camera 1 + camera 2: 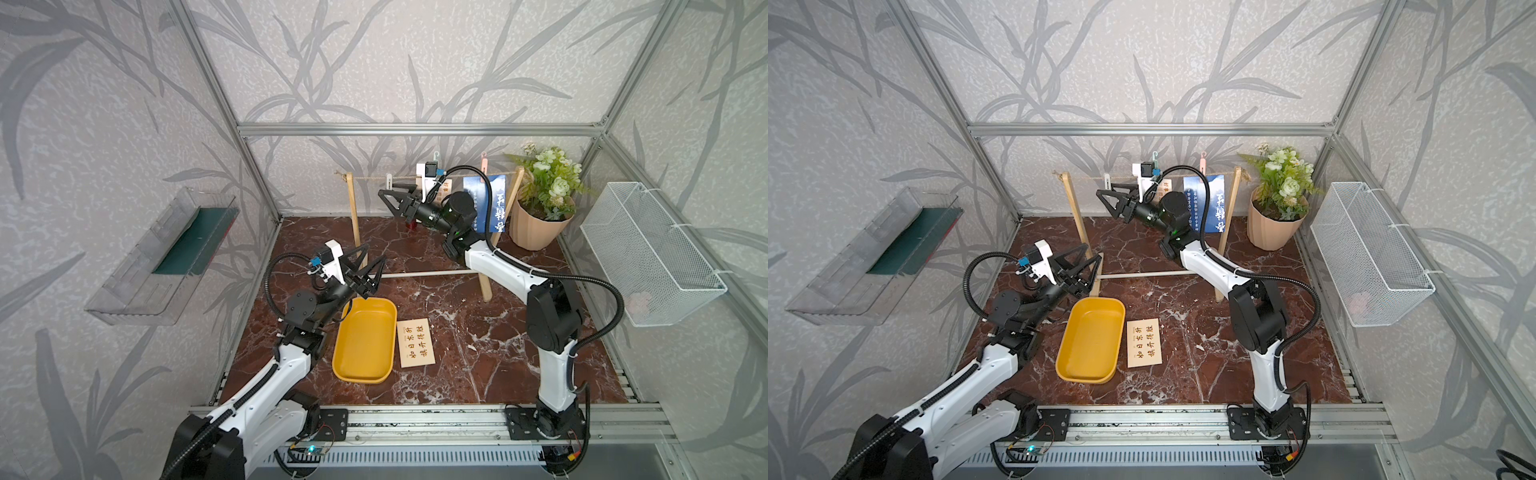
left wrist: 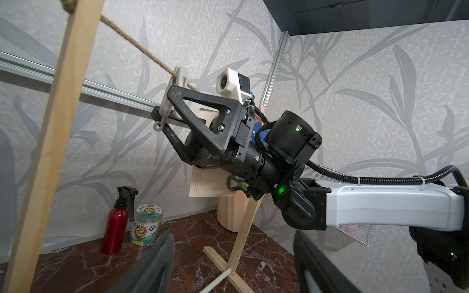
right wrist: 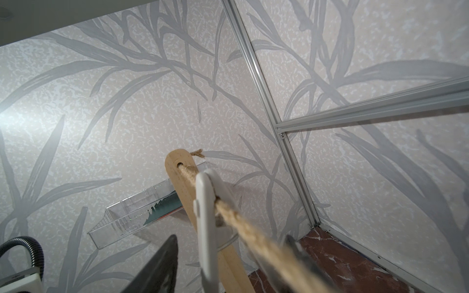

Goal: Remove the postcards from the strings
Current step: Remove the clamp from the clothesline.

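Note:
The tan string runs between the wooden stand's uprights. A dark blue postcard hangs from it at the right under a pink clip. A cream postcard hangs mid-string, mostly hidden by my right wrist. Another cream postcard lies flat on the table. My right gripper is open, its fingers either side of a bare white clothespin on the string. My left gripper is open and empty by the stand's left foot.
A yellow tray sits beside the loose card. A potted plant stands at the back right, with a wire basket on the right wall and a clear shelf on the left. A red spray bottle and jar stand behind the stand.

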Controlling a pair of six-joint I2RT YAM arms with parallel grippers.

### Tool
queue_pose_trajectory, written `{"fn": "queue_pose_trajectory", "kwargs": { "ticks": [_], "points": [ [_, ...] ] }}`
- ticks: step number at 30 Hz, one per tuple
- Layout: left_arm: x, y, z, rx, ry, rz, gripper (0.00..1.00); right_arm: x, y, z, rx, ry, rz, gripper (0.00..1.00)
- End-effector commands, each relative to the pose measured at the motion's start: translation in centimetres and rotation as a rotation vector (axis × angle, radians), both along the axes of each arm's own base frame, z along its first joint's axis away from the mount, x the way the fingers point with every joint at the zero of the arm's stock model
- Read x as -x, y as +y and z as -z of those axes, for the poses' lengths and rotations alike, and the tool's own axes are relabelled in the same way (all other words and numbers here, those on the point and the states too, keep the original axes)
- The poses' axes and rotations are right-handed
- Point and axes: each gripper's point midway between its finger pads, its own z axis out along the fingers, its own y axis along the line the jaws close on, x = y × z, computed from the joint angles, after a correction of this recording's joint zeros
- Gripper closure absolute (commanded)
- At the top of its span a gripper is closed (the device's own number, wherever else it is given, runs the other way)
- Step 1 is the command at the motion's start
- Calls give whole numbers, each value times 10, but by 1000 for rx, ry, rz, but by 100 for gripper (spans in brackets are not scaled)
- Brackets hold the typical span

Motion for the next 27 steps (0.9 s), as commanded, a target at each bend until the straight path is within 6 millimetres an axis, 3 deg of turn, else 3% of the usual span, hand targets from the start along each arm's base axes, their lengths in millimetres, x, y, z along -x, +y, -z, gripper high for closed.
{"fn": "queue_pose_trajectory", "kwargs": {
  "ticks": [1,27],
  "points": [
    [5,-2,-17,18,-38,20,25,4,-3,-14,-20,-40,-11,40],
    [4,-1,-18,18,-40,10,25,9,-4,-16,-30,-46,-29,75]
  ]
}}
